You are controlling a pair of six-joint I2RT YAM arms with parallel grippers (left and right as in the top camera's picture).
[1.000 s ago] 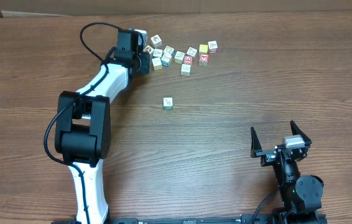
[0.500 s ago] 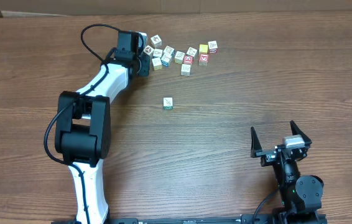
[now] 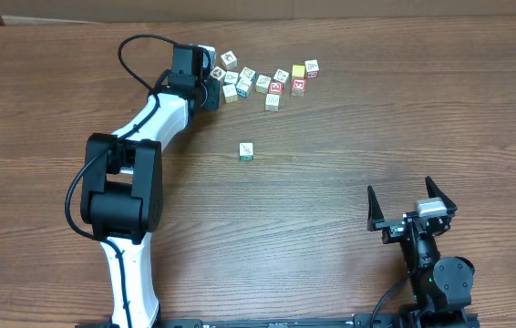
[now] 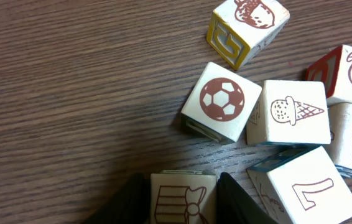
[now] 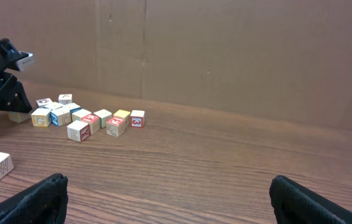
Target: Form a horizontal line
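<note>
Left gripper (image 4: pixel 183 182): reached to the far left end of the cube cluster, its two dark fingers (image 4: pixel 132 202) pressed against opposite sides of one cube.
Pinched cube (image 4: pixel 182 199): white top face with a brown striped drawing, possibly a popcorn tub; it runs off the frame's lower edge, so the picture is hard to name.
Right gripper (image 3: pixel 402 196): near the right front of the table, jaws spread wide with nothing between them, well apart from every cube.
Horizontal line: not yet laid out; no straight row of three touching cubes shows.
White-and-green cube (image 3: pixel 246 151): stands alone on the wood, nearer the robot than the cluster and touching nothing; the right wrist view shows a letter W on one side.
Cube cluster (image 3: pixel 263 80): a loose, uneven scatter of small picture cubes at the far side of the table, some touching, some apart.
Soccer-ball cube (image 4: pixel 221 101): just beyond the pinched cube, its corner against the ice-cream cube (image 4: pixel 294 112).
Acorn cube (image 4: pixel 249 28): yellow letter side, a little apart from the soccer-ball cube.
Number-seven cube (image 4: pixel 313 190): blue-edged, just beside the right finger.
Table (image 3: pixel 376 109): dark brown wood grain.
Backdrop (image 5: pixel 226 50): plain cardboard wall behind the table's far edge.
</note>
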